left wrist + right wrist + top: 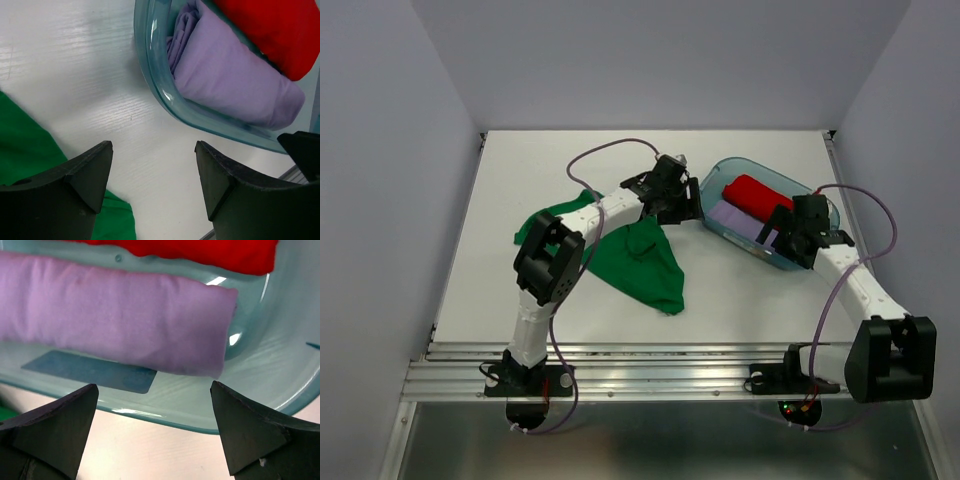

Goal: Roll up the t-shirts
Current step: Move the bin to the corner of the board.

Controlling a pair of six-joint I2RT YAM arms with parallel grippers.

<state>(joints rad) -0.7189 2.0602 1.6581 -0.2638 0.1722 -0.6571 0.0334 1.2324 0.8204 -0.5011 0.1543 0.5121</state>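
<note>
Count for your log: three t-shirts in total, being one green t-shirt [650, 275], one red t-shirt [757, 195] and one lilac t-shirt [732, 218]. You have two rolled and one loose. One teal bin [150, 65]. One white table [520, 170]. Two arms, left arm [545, 265] and right arm [860, 285]. Two grippers, left gripper [152, 145] and right gripper [153, 386], with two fingers each. Two purple cables, one per arm.
</note>
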